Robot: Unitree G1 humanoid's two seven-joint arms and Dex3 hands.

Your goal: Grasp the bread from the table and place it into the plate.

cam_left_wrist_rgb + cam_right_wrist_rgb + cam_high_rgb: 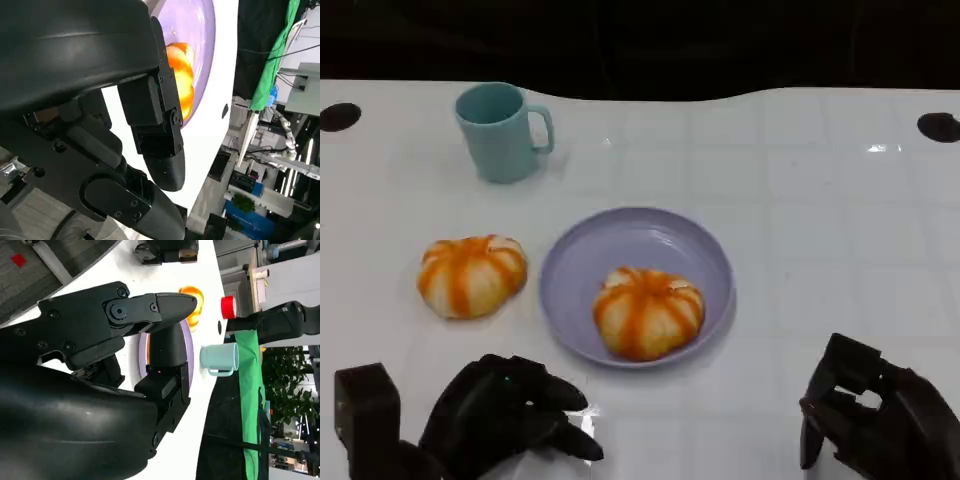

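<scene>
1. The left hand [505, 415] is resting low at the near edge of the white table [820, 200]. Its fingers [565, 420] are lying loosely apart and are holding nothing.
2. The right hand [875, 415] is also staying at the near edge. Its fingers [840, 375] are curling inward, and nothing is sitting between them.
3. One bread [648, 312], a round bun with orange stripes, is lying inside the purple plate [630, 235], on the part of the plate nearest to the hands. It is sitting beyond the fingertips of both hands, between the two hands, and it is touching neither of them.
4. A second bread [471, 275] of the same kind is lying on the bare table just beside the plate. It is sitting straight ahead of the left hand's fingers, apart from them.
5. In the left wrist view, the bread in the plate [180, 75] is showing just past the black fingers [160, 150], partly hidden behind them.
6. In the right wrist view, the fingers [165, 307] are reaching toward the plate [189, 347], and an orange bread [192, 305] is appearing past their tips.
7. A teal mug [502, 130] is standing upright far beyond the left fingers, well apart from the breads.
</scene>
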